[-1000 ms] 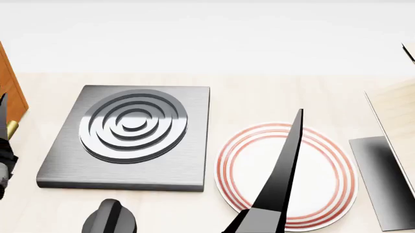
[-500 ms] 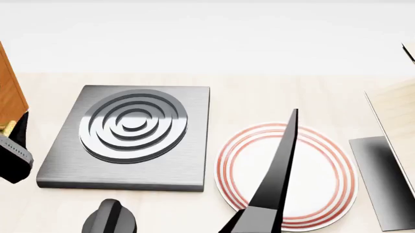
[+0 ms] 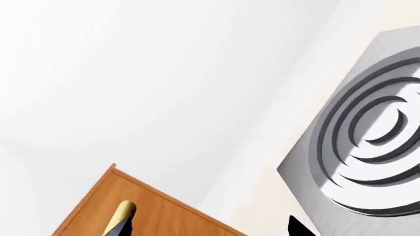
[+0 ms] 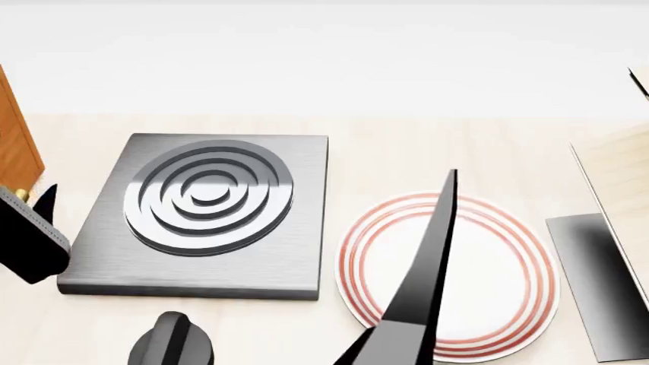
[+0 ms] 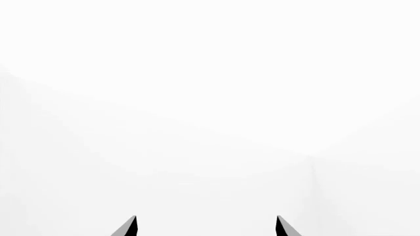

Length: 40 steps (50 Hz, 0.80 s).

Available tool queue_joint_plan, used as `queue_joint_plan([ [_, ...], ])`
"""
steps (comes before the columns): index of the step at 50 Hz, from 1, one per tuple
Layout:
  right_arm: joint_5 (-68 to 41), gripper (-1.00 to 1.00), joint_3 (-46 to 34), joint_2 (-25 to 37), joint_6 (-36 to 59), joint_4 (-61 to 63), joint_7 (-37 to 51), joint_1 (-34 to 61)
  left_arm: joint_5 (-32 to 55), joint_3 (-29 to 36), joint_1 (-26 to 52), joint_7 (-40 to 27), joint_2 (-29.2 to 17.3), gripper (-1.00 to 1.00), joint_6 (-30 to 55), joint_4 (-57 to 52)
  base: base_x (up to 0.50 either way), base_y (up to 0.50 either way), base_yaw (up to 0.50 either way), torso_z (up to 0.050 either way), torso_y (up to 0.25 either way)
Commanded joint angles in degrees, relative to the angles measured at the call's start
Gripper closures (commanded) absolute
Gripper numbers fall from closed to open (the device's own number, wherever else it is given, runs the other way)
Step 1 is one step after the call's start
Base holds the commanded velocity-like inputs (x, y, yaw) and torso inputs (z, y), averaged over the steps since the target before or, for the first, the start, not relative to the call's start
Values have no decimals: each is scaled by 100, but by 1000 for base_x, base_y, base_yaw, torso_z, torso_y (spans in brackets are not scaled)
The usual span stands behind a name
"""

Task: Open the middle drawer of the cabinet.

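The orange-brown cabinet (image 4: 14,144) shows only as a strip at the head view's left edge. In the left wrist view I see its corner (image 3: 170,214) and one end of a brass bar handle (image 3: 125,210). No drawer seams show, so I cannot tell whether that handle belongs to the middle drawer. My left gripper (image 3: 208,231) is open, with one fingertip (image 3: 120,229) right beside the handle end and nothing between the tips. From the head it is a black shape (image 4: 36,232) just off the cabinet. My right gripper (image 5: 206,227) is open, facing blank white, and hangs above the plate (image 4: 431,258).
A grey stove plate (image 4: 203,213) with raised rings lies just right of the left gripper. A white plate with red rings (image 4: 502,274) sits under the right arm. Near the front edge there is a dark knob (image 4: 172,341). Pale wood panels (image 4: 618,171) and a dark slab (image 4: 598,274) stand at the right.
In the head view my left gripper has come in from the left edge, moving right and a little down, beside the stove plate. The right gripper's finger has drifted slightly left.
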<state>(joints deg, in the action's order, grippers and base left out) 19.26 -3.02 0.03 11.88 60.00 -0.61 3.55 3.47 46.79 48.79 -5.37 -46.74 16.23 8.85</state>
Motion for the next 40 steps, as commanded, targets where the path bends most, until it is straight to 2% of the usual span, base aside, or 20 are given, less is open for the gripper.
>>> queue_joint_plan([
  [1, 8, -100, -17, 0, 61, 0, -20, 36, -285, 238, 190, 125, 292, -100, -381, 846, 0, 0, 0, 0, 0],
  [20, 19, -100, -36, 0, 121, 0, -65, 46, -488, 514, 451, 481, 541, -100, -551, 1721, 0, 0, 0, 0, 0],
  [40, 4, -100, -40, 0, 177, 0, -98, 33, -914, 757, 767, 343, 868, -100, -906, 2868, 0, 0, 0, 0, 0],
])
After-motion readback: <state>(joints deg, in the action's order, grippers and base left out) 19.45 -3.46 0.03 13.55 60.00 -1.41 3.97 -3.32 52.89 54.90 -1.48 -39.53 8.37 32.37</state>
